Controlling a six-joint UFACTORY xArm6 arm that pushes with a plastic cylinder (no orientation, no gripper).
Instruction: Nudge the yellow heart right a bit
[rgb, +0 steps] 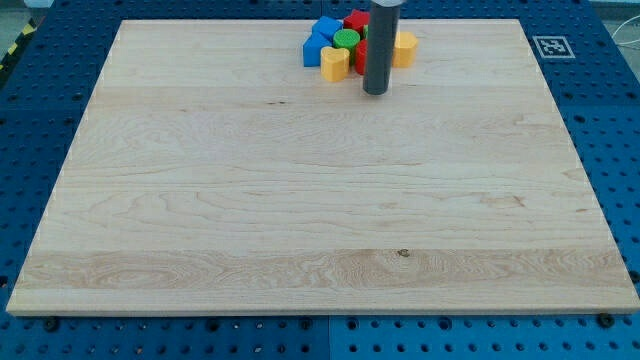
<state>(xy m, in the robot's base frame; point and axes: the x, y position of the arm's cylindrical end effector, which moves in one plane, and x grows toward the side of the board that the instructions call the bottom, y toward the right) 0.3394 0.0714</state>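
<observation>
My tip beside yellow heart

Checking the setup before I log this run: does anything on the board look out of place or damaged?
Nothing looks damaged or spilled. All the blocks sit bunched together at the view's top edge of the board, including the yellow heart. My tip rests just right of that heart.

Pale matt wooden board, grain visible

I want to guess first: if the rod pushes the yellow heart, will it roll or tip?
Probably neither: the yellow heart looks low and flat-bottomed, so it should slide on the smooth wooden board. It may bump the red block on its right, near my tip.
</observation>
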